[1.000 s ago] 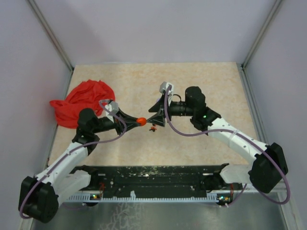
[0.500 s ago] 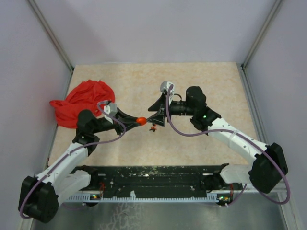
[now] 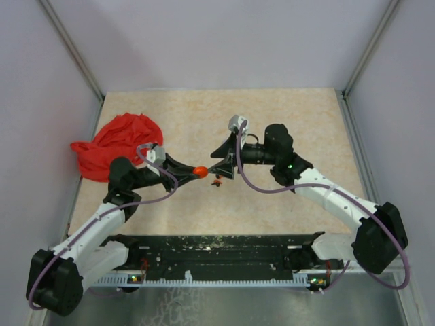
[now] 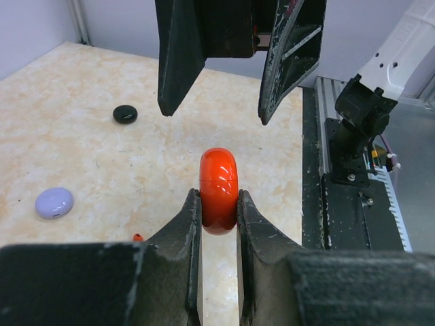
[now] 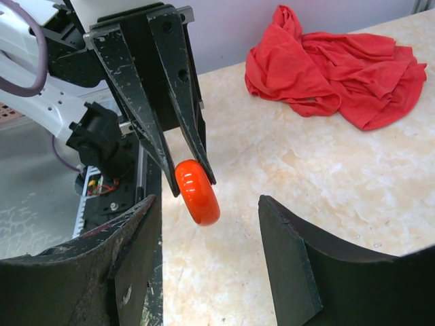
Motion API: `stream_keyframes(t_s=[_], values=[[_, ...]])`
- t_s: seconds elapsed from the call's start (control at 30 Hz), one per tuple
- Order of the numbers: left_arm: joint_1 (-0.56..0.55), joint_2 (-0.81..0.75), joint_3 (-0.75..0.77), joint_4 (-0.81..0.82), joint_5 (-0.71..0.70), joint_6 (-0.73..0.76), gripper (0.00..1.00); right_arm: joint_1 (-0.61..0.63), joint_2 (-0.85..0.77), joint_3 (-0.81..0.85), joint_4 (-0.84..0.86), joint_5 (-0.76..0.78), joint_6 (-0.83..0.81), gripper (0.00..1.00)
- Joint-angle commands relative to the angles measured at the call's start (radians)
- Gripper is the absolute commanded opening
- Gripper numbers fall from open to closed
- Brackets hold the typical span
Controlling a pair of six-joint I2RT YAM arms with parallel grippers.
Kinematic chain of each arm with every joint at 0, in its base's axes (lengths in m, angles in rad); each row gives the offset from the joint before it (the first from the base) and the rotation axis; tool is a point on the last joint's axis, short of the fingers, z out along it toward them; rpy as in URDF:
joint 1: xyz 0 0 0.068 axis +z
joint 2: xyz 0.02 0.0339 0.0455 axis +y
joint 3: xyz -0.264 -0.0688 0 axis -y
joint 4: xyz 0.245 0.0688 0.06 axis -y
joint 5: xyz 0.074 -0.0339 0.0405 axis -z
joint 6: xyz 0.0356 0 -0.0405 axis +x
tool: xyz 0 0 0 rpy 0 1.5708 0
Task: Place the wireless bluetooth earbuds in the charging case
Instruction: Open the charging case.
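While both arms are reaching inward, tips facing, I am seeing my left pincer (image 4: 217, 200) clamping the orange charging case (image 4: 218, 178) on edge, my right pincer (image 5: 204, 202) standing apart just before it, and the earbuds (image 3: 216, 180) lying on the table (image 3: 285, 115) beneath them.

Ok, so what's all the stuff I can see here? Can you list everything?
orange case: one, shiny orange-red, round, gripped between the left fingers
earbuds: tiny reddish and black bits, too small to count, on the table near the case
black disc: one, black, on the table
lilac disc: one, pale purple, on the table
cloth: one, red, crumpled at the table's far left
table: one, beige, speckled
arms: two, white and black, bases at the near edge
left fingers: two, black, shut on the case
right fingers: two, black, open, facing the case
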Motion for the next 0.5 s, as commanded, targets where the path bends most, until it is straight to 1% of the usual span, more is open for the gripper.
stream_keyframes(t_s=[0.0,0.47], values=[[0.002,-0.002,-0.017,0.07,0.009,-0.026,0.01,-0.01,-0.023,-0.004,0.069,-0.013,0.015,0.61],[0.002,0.015,-0.034,0.147,0.01,-0.085,0.01,-0.01,-0.011,-0.021,0.114,-0.031,0.049,0.61]])
